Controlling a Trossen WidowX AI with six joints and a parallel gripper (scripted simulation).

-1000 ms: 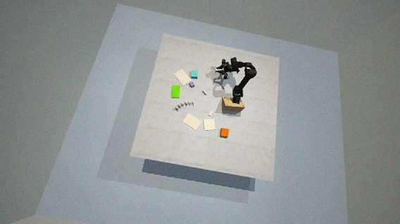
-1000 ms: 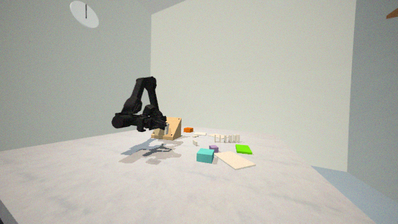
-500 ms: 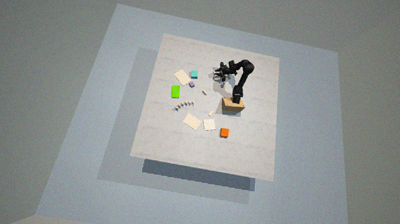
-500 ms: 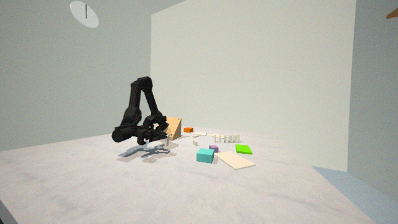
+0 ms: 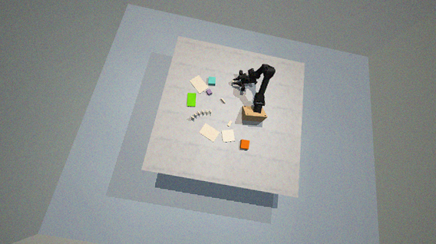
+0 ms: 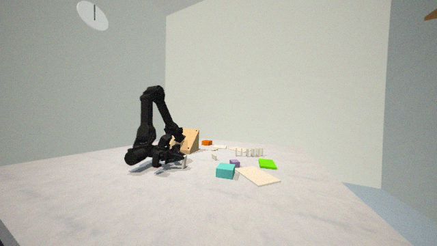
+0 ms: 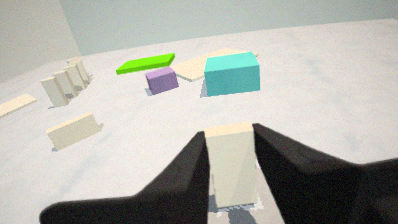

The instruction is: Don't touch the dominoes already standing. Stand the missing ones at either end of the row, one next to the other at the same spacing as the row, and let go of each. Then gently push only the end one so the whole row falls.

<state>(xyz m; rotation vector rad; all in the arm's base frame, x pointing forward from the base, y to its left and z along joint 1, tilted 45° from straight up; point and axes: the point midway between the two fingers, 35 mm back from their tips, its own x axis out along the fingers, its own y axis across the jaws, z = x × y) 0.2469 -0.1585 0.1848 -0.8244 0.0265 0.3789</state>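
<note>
A curved row of several cream dominoes [image 5: 202, 113] [image 6: 252, 152] [image 7: 54, 92] stands upright on the table. My gripper [image 5: 234, 82] [image 6: 184, 158] [image 7: 228, 134] is shut on a cream domino [image 6: 184, 163] [image 7: 232, 167], held upright low at the table, well away from the row. Whether its foot touches the table I cannot tell. A loose domino [image 5: 222, 101] [image 6: 214, 156] [image 7: 75, 132] lies on its long edge between the gripper and the row. Another loose domino [image 5: 229, 123] [image 6: 214, 149] lies near the arm's base.
A teal block [image 5: 212, 81] [image 6: 225, 171] [image 7: 232, 75], purple block [image 5: 209, 92] [image 6: 234, 163] [image 7: 162, 81] and green slab [image 5: 191, 99] [image 6: 267, 164] [image 7: 146, 64] lie beyond the gripper. Flat cream plates [image 5: 198, 84] [image 5: 209, 132] [image 5: 228, 136] and an orange block [image 5: 244, 144] [image 6: 207, 142] also lie on the table.
</note>
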